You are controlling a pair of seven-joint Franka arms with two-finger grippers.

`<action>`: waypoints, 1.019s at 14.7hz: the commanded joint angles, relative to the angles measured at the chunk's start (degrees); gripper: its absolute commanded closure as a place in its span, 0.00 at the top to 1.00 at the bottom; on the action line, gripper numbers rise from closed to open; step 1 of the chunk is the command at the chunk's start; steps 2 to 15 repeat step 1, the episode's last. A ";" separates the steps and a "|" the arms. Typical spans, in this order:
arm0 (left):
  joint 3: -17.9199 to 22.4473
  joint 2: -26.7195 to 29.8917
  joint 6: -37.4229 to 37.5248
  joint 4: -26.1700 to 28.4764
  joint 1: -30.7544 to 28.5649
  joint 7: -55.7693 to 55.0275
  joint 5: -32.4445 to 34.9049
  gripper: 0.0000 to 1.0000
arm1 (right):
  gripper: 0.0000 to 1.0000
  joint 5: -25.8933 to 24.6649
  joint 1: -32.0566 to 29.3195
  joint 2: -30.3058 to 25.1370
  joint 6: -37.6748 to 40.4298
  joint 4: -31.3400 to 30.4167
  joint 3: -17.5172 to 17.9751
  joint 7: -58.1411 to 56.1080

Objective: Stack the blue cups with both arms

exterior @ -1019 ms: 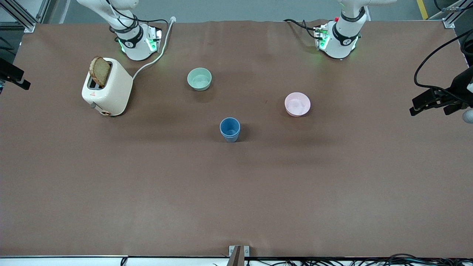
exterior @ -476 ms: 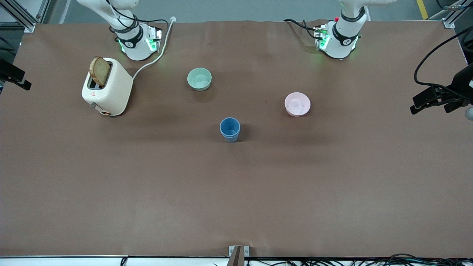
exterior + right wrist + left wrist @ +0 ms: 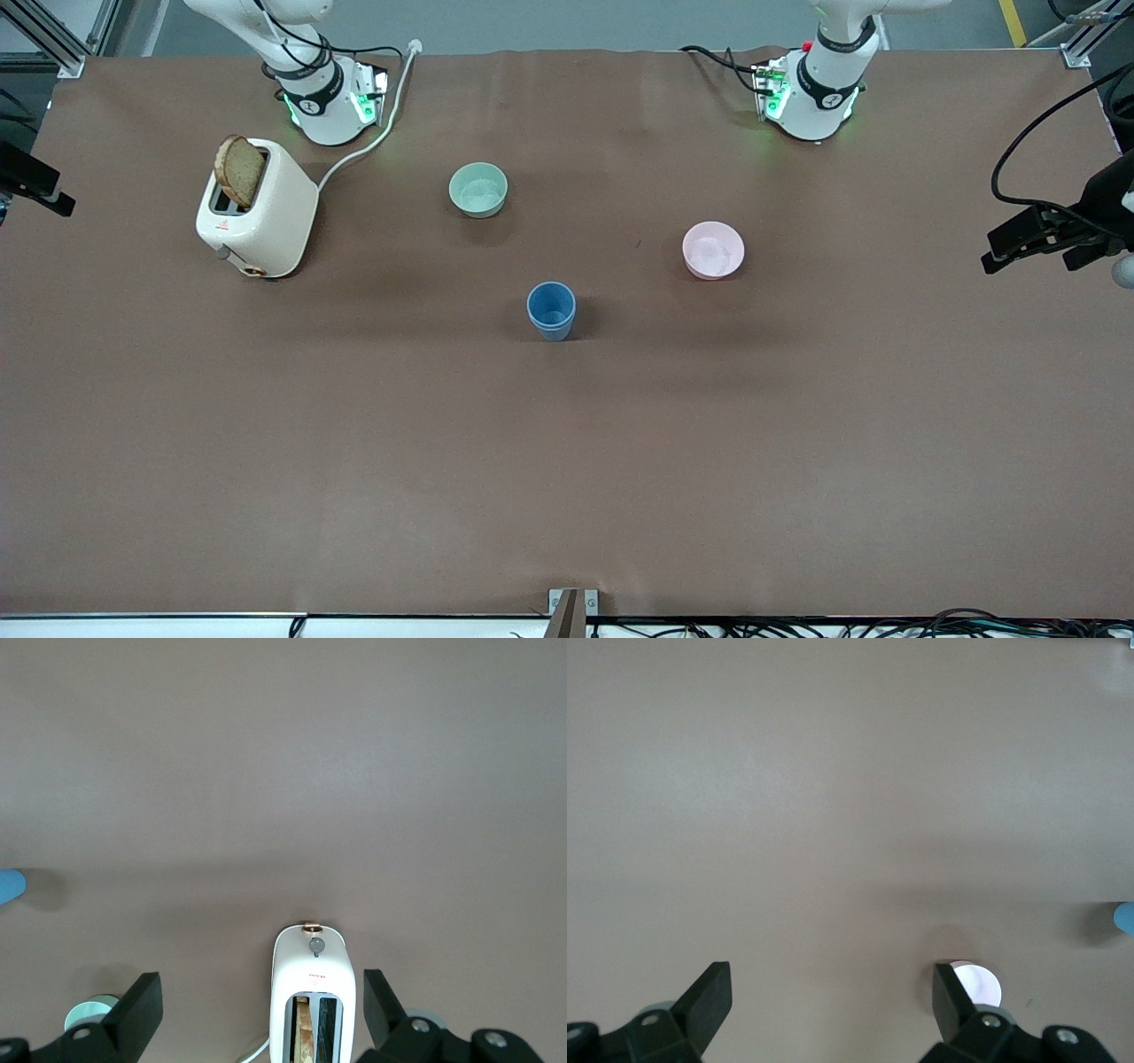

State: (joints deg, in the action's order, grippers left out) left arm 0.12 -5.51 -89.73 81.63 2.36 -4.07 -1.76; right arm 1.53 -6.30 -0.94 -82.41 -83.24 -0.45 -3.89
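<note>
A blue cup [image 3: 551, 309] stands upright near the middle of the table, nearer the front camera than both bowls. Only this one blue shape shows, and I cannot tell whether a second cup is nested in it. Its edge appears in the left wrist view as the blue cup [image 3: 1125, 917] and in the right wrist view as the blue cup [image 3: 9, 886]. My left gripper [image 3: 831, 979] hangs open high over bare table beside the pink bowl [image 3: 982, 983], holding nothing. My right gripper [image 3: 261, 988] hangs open high over the toaster [image 3: 313, 992], also empty.
A white toaster [image 3: 257, 221] with a slice of bread in one slot stands toward the right arm's end, its cable running to the base. A mint-green bowl [image 3: 478, 189] and a pink bowl [image 3: 713, 250] sit farther from the front camera than the cup.
A dark hand part at the front view's edge, at the left arm's end, has shifted slightly. The cup, bowls and toaster have not moved.
</note>
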 commanded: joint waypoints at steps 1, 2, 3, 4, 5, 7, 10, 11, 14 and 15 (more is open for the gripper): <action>-0.38 1.55 -0.09 1.43 -0.34 0.99 -0.17 1.00 | 1.00 0.58 -0.47 -0.47 -0.04 -0.61 0.18 0.02; -0.38 1.55 -0.09 1.43 -0.34 0.99 -0.17 1.00 | 1.00 0.58 -0.47 -0.47 -0.04 -0.61 0.18 0.02; -0.38 1.55 -0.09 1.43 -0.34 0.99 -0.17 1.00 | 1.00 0.58 -0.47 -0.47 -0.04 -0.61 0.18 0.02; -0.38 1.55 -0.09 1.43 -0.34 0.99 -0.17 1.00 | 1.00 0.58 -0.47 -0.47 -0.04 -0.61 0.18 0.02; -0.38 1.55 -0.09 1.43 -0.34 0.99 -0.17 1.00 | 1.00 0.58 -0.47 -0.47 -0.04 -0.61 0.18 0.02; -0.38 1.55 -0.09 1.43 -0.34 0.99 -0.17 1.00 | 1.00 0.58 -0.47 -0.47 -0.04 -0.61 0.18 0.02; -0.38 1.55 -0.09 1.43 -0.34 0.99 -0.17 1.00 | 1.00 0.58 -0.47 -0.47 -0.04 -0.61 0.18 0.02; -0.38 1.55 -0.09 1.43 -0.34 0.99 -0.17 1.00 | 1.00 0.58 -0.47 -0.47 -0.04 -0.61 0.18 0.02; -0.38 1.55 -0.09 1.43 -0.34 0.99 -0.17 1.00 | 1.00 0.58 -0.47 -0.47 -0.04 -0.61 0.18 0.02; -0.38 1.55 -0.09 1.43 -0.34 0.99 -0.17 1.00 | 1.00 0.58 -0.47 -0.47 -0.04 -0.61 0.18 0.02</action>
